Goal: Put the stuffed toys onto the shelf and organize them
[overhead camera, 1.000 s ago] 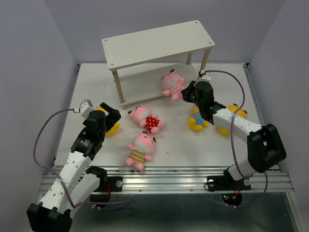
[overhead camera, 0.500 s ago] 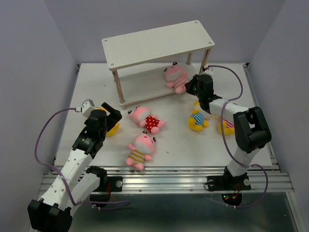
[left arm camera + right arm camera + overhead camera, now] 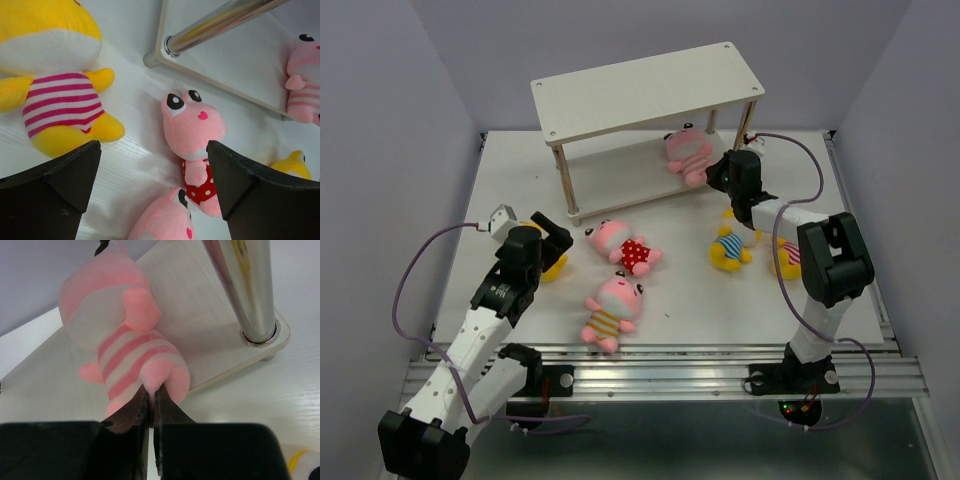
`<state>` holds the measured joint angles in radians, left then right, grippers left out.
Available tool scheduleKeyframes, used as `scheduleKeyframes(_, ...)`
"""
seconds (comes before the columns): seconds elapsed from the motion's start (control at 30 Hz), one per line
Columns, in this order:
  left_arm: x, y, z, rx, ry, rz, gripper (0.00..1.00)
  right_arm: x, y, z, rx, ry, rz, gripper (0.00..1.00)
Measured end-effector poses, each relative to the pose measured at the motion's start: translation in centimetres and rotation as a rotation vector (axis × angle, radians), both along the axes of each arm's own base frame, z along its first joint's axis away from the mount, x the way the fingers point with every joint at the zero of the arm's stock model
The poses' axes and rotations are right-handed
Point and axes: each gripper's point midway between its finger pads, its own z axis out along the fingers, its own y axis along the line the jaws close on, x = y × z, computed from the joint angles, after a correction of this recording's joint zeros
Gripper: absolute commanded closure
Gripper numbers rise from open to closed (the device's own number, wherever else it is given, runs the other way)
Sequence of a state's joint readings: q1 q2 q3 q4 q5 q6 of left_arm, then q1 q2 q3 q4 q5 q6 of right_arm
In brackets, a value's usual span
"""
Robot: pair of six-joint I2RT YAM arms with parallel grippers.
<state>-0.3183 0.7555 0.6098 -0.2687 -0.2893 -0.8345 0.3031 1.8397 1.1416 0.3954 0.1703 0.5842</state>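
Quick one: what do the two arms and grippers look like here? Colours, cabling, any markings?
White links and black joint housings on the left arm and right arm. The left gripper has broad black wedge-shaped fingers; the right gripper has narrower dark ones. A thin purple cable loops off each wrist. No markings legible.

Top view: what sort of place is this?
Probably a lab test cell: plain grey walls boxing in a white table, two arms bolted to an aluminium rail, plush toys as props.
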Motion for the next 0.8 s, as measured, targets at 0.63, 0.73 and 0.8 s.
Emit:
scheduleKeyframes(0.63,0.2,-0.1,-1.0,0.011,0.035,-0.001,0.01,1.2,-0.8,0.0,0.031,-0.005,-0.033,0.94)
scheduleKeyframes(0.73,0.2,-0.1,-1.0,0.012,0.038,-0.001,0.01,1.2,-0.8,0.0,0.035,-0.004,-0.035,0.84)
scheduleKeyframes(0.8,0.2,-0.1,-1.0,0.011,0.037,-0.001,0.01,1.2,-0.8,0.0,0.038,-0.004,-0.035,0.79)
